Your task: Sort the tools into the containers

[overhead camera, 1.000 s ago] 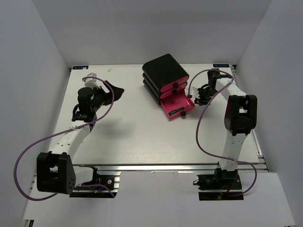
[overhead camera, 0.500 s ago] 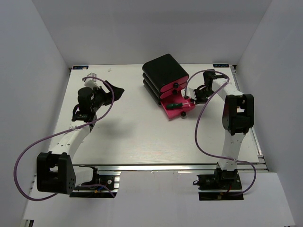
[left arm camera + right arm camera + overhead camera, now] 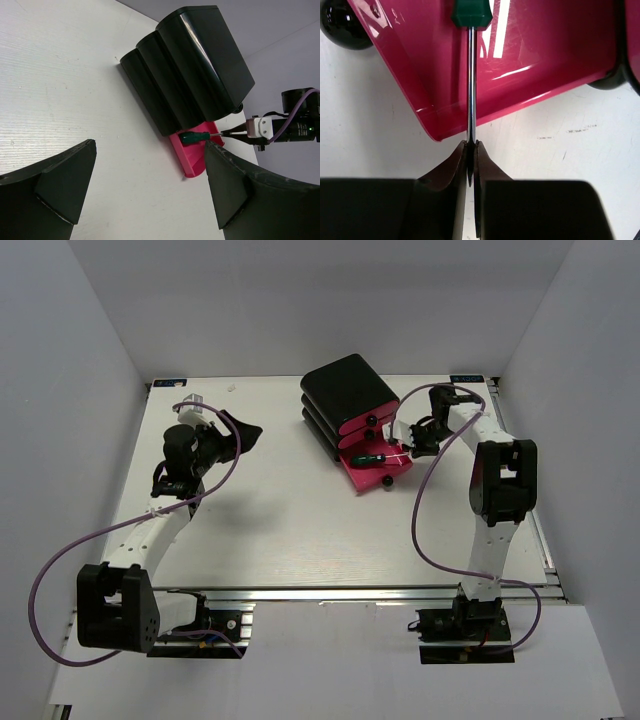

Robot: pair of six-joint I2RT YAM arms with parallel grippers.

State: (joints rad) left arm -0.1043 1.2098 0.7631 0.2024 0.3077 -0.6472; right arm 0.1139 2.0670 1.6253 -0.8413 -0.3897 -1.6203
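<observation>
right claw (image 3: 471,150): pinched together on the very tip of the screwdriver's bare metal shaft, hardly a sliver of gap between the fingers
screwdriver (image 3: 470,85): green handle, thin shiny shaft, poking straight out ahead of the right claw
screwdriver vs claw: only the last bit of shaft is in the grip; the rest runs away from the fingertips, with the handle at the far end
screwdriver vs drawer (image 3: 375,480): shaft crosses the pink side wall and the handle sits over the inside; the gripped tip is outside, over the counter (image 3: 280,530)
touching the drawer floor or not: honestly can't tell from any of the views
drawer: bright pink, lowest of three, pulled out, with a round black knob (image 3: 340,25) on the front
other two drawers: pushed in, pink fronts and knobs showing
box (image 3: 345,388): black, rounded corners, holds all three drawers, sits angled toward the far middle of the counter
left claw (image 3: 150,150): fingers spread wide apart with nothing between them, over on the left side and well apart from the box
left wrist view: looks at the long side of the box, green handle peeking out just beside the bottom corner
</observation>
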